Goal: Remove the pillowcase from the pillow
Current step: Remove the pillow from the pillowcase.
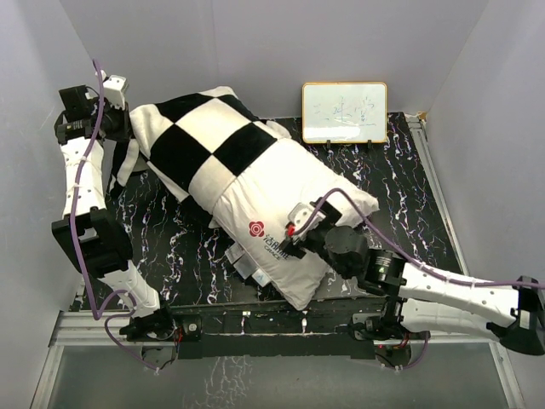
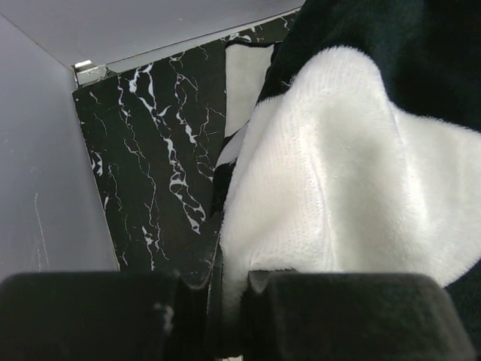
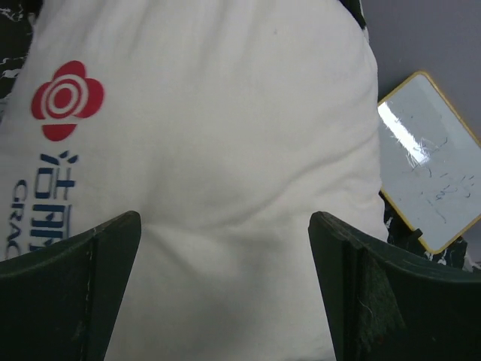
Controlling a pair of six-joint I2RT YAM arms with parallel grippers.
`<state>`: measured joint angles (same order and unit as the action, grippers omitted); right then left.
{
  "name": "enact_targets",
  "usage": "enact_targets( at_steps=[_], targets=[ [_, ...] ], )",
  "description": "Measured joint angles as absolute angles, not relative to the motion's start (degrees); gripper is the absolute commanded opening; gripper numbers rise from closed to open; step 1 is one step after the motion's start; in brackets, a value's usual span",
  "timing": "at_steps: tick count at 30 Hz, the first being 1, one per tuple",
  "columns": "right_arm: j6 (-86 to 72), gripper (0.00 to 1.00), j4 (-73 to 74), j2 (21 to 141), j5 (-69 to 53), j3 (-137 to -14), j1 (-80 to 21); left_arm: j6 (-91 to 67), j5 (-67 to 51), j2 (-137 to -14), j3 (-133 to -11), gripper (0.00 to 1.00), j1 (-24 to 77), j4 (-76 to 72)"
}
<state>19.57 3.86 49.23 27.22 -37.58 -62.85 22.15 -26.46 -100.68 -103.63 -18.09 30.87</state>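
Right claw (image 3: 224,222) sits wide open on the bare pillow (image 1: 281,183) at its near right end. Left claw (image 2: 218,301) pinches the pillowcase (image 1: 209,136) at the far left. The pillow's long way runs between them.

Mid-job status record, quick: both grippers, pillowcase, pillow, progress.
left gripper: shut on pillowcase at its far-left end
right gripper: open, jaws spread over bare pillow beside the red logo
pillowcase: covers only the pillow's far-left part
pillow: near-right part bare, lying on table
progress: case partly off, not yet removed
other: whiteboard at the back edge
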Motion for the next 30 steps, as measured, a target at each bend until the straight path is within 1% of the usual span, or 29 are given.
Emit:
enact_targets(
  at_steps=[3, 6, 10, 14, 17, 25, 30],
  targets=[
    [23.4, 0.98, 3.9, 53.3, 31.2, -40.7, -70.0, 22.4, -26.9, -100.5, -103.6, 0.00, -17.9, 31.5],
    [26.0, 0.98, 3.3, 60.3, 33.0, -44.9, -77.8, 22.4, -27.7, -100.4, -104.4, 0.00, -17.8, 32.7],
    [27.0, 0.98, 2.6, 72.9, 33.6, -51.0, -82.8, 22.3, -29.1, -99.9, -106.1, 0.00, -17.8, 34.6],
    [28.6, 0.98, 1.8, 82.3, 37.5, -52.4, -81.9, 22.5, -30.3, -97.8, -106.1, 0.00, -17.8, 36.1],
    [30.9, 0.98, 1.9, 86.9, 41.8, -52.6, -78.7, 23.0, -31.2, -95.9, -106.1, 0.00, -17.8, 37.4],
    [40.1, 0.99, -1.4, 88.1, 49.5, -53.4, -71.0, 24.1, -34.0, -92.4, -106.0, 0.00, -17.6, 38.3],
    [52.3, 0.99, -12.2, 89.9, 54.5, -49.3, -70.3, 25.0, -35.2, -91.7, -105.9, 0.00, -17.6, 39.2]
  ],
)
